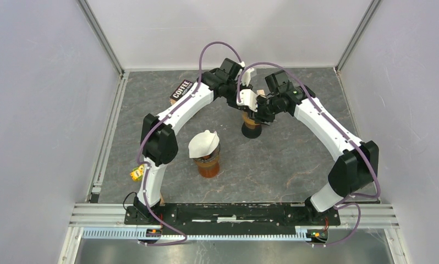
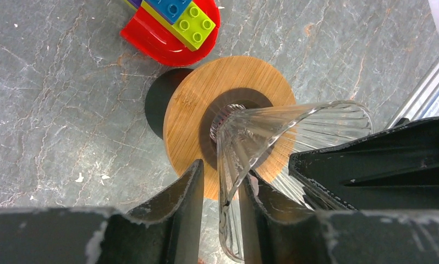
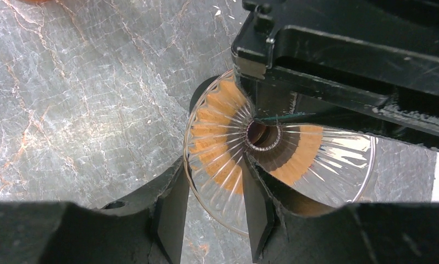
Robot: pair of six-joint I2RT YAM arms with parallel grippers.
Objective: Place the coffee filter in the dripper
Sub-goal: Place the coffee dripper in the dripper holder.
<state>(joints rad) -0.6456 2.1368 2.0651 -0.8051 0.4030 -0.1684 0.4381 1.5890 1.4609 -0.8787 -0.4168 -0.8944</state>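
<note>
Both arms meet at dripper (image 1: 252, 122), upper centre of top view. L gripper (image 2: 224, 175) straddles glass rim, jaws slack, gap beside wall, no pinch. R gripper (image 3: 214, 168) likewise astride rim, loosened. Prob. both there to seat cone square on wooden base (image 2: 206, 93), mouth up for filter. Meanwhile coffee filter (image 1: 203, 144) not in dripper: parked atop amber cup (image 1: 208, 166), mid-frame, lower left of dripper, well apart. Pick-up not yet done.

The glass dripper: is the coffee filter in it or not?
Not in. The right wrist view shows only bare ribbed glass inside the dripper; the white filter sits on the amber cup instead.
</note>
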